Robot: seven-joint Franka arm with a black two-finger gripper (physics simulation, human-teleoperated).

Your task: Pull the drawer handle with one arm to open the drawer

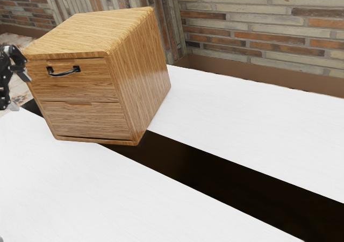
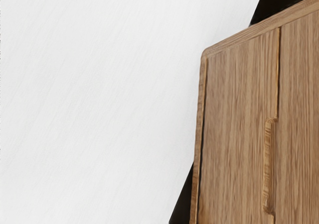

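Note:
A wooden cabinet point(image 1: 102, 64) with two drawers stands tilted across the gap between two white tabletops. The upper drawer point(image 1: 72, 83) carries a black bar handle point(image 1: 63, 71). The lower drawer point(image 1: 86, 119) has only a small cut-out grip point(image 2: 269, 164). Both drawer fronts sit flush with the cabinet face. My black gripper point(image 1: 16, 67) is at the exterior view's left edge, level with the upper drawer, just left of the cabinet's front corner and apart from the handle. In the wrist view the lower part of the cabinet front point(image 2: 239, 149) lies ahead of my hand.
The near white tabletop point(image 1: 107, 199) and the far white tabletop point(image 1: 258, 118) are split by a dark gap point(image 1: 226, 180) running under the cabinet. A brick wall point(image 1: 258, 21) stands behind.

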